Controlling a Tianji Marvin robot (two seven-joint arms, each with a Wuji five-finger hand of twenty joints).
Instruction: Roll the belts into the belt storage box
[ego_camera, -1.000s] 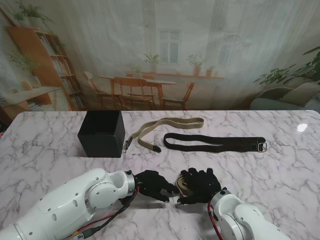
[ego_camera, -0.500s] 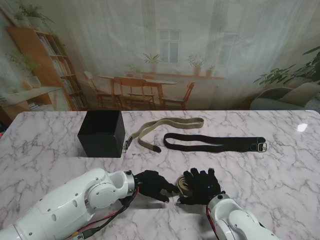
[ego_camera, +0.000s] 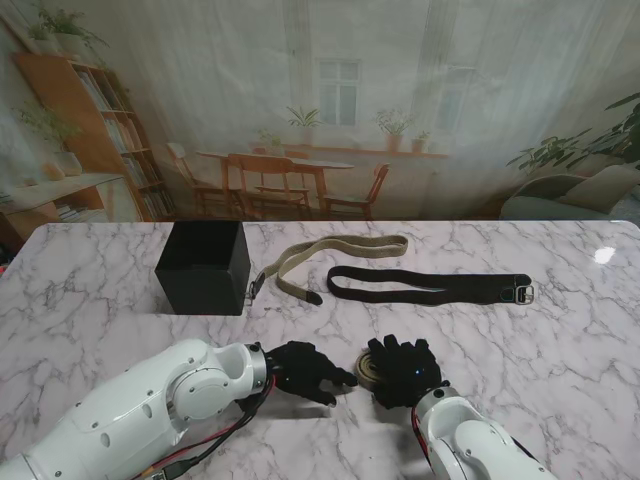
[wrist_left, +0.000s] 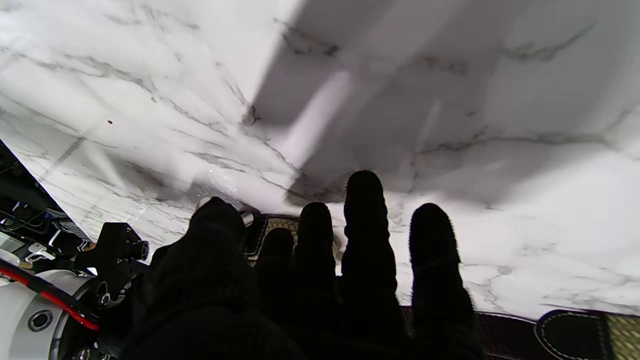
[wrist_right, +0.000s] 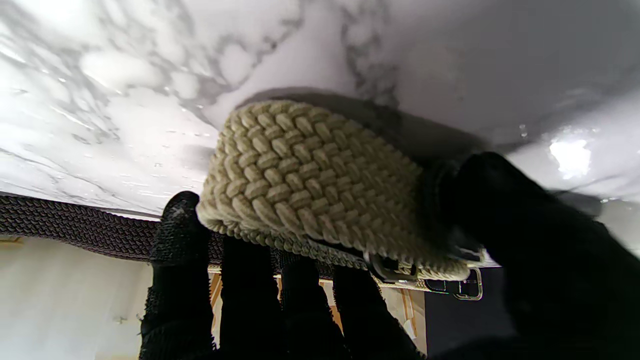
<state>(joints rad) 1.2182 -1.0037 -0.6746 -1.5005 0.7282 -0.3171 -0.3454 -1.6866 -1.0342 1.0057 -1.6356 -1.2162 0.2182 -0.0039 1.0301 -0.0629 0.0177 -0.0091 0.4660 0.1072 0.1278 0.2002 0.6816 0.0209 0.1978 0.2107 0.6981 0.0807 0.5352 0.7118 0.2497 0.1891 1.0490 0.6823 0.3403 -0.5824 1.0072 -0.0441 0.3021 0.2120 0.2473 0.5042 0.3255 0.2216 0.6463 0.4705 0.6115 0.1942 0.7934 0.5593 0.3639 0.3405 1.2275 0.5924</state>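
Note:
A braided beige belt, rolled into a coil (ego_camera: 371, 368), sits in my right hand (ego_camera: 404, 372) near the table's front edge. In the right wrist view the coil (wrist_right: 310, 185) fills the middle, with the fingers (wrist_right: 250, 300) on one side and the thumb (wrist_right: 520, 225) on the other, closing on it. My left hand (ego_camera: 303, 371) lies just left of the coil, fingers (wrist_left: 365, 240) spread and holding nothing. The black storage box (ego_camera: 203, 267) stands at the far left. A flat beige belt (ego_camera: 335, 252) and a flat black belt (ego_camera: 430, 286) lie farther from me.
White marble table (ego_camera: 560, 330) stretches wide on both sides. The black belt's metal buckle (ego_camera: 524, 293) is at its right end. A backdrop wall printed with a room scene closes the far edge.
My right hand has closed tighter around the coil and drawn it slightly to the right, away from the left fingertips. The left hand has hardly moved.

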